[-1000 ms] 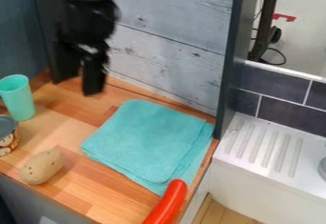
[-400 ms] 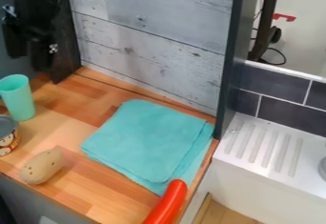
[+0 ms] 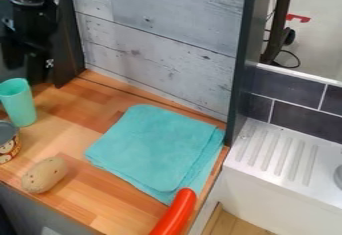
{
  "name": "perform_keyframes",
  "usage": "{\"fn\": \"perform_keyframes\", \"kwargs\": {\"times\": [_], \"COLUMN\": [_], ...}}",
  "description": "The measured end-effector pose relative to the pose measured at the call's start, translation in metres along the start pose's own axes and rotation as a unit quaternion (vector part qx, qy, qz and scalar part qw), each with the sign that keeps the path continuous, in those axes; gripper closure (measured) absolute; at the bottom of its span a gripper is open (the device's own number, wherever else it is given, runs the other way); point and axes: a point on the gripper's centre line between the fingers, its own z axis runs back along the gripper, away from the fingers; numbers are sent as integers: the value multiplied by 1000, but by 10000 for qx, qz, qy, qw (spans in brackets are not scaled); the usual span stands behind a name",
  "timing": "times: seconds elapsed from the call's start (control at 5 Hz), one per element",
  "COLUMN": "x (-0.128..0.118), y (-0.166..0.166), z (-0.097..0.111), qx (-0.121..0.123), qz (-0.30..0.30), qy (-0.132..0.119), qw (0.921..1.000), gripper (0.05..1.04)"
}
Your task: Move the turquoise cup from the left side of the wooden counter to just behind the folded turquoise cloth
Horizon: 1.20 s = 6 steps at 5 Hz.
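Turquoise cup point(image 3: 18, 102) is not grasped; nearby, the empty gripper point(image 3: 25, 73) is spread apart, and careful clearance is needed

Robot arm point(image 3: 30, 16), one, black: entering at the far left, upper part cut off by the view's edge; lower section hanging downward. Pale, shiny band around the arm, above the gripper. Gripper point(image 3: 25, 70), one, black, two-fingered: at the far left, pointing down. Fingers point(image 3: 37, 68): set apart, one to the left, one to the right; small pale patch beside the right one.
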Motion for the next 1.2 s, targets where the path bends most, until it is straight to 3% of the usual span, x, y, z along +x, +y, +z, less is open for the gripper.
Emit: {"fn": "perform_keyframes", "kwargs": {"times": [0.6, 1.2], "x": [12, 15], "y": [15, 9], "z": [-32, -60], "qx": [-114, -555], "qz": [176, 267], "qy": [107, 465], "qw": [9997, 9970], "gripper": [83, 123]}}
